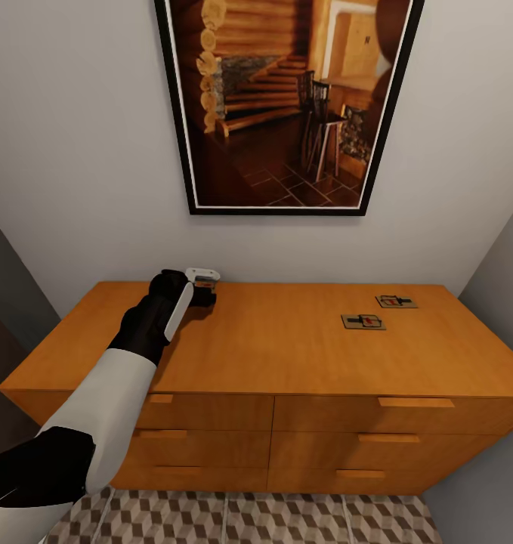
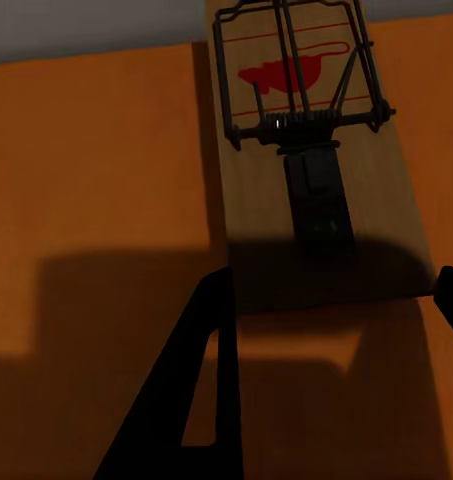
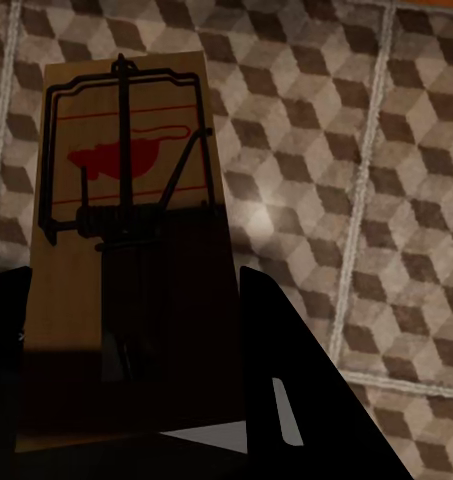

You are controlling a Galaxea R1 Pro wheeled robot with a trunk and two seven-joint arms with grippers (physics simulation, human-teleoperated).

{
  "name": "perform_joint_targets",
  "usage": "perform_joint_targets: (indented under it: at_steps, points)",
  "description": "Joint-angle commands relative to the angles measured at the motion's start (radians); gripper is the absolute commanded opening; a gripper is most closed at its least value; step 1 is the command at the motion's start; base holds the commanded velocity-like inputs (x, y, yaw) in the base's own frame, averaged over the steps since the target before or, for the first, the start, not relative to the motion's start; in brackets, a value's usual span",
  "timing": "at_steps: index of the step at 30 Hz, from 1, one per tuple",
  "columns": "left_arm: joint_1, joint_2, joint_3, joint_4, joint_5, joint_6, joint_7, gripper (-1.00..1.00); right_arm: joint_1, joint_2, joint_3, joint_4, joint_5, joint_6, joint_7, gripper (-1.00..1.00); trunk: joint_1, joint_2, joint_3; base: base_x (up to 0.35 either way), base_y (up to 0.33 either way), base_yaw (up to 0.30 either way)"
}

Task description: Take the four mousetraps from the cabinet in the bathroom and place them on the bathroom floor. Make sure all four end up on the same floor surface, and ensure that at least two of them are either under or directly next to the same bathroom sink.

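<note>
At the upper left of the cabinet top, the left gripper holds a mousetrap clamped between its jaws. Two mousetraps lie right of centre. The right gripper pinches another trap over the bathroom floor.

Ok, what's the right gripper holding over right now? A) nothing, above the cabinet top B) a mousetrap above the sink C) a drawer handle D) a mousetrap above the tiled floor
D: in the right wrist view the right gripper has its fingers on either side of a mousetrap, with the cube-patterned floor tiles behind it.
</note>
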Motion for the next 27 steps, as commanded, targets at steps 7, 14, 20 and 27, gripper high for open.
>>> perform_joint_targets:
  at_steps: [7, 14, 20, 27]
  points:
    - [-0.001, 0.001, -0.002, -0.001, 0.009, 0.003, 0.009, -1.00, -0.001, -0.001, 0.002, 0.001, 0.005, -0.003, -0.004, -1.00, 0.000, 0.000, -0.001, 0.000, 0.000, 0.000]
    - [-0.001, 0.001, -0.002, 0.000, 0.009, 0.003, 0.009, -1.00, 0.000, -0.001, 0.002, 0.001, 0.005, -0.003, -0.004, -1.00, 0.000, 0.000, -0.001, -0.131, 0.000, 0.000]
    - [-0.001, 0.001, -0.003, 0.000, 0.009, 0.003, 0.009, -1.00, -0.001, -0.001, 0.002, 0.001, 0.005, -0.003, -0.004, -1.00, 0.000, 0.000, -0.001, -0.320, 0.000, 0.000]
    - [-0.001, 0.001, -0.003, 0.002, 0.010, 0.003, 0.009, -1.00, -0.001, -0.001, 0.002, 0.001, 0.005, -0.003, -0.004, -1.00, 0.000, 0.000, -0.001, -0.331, 0.000, 0.000]
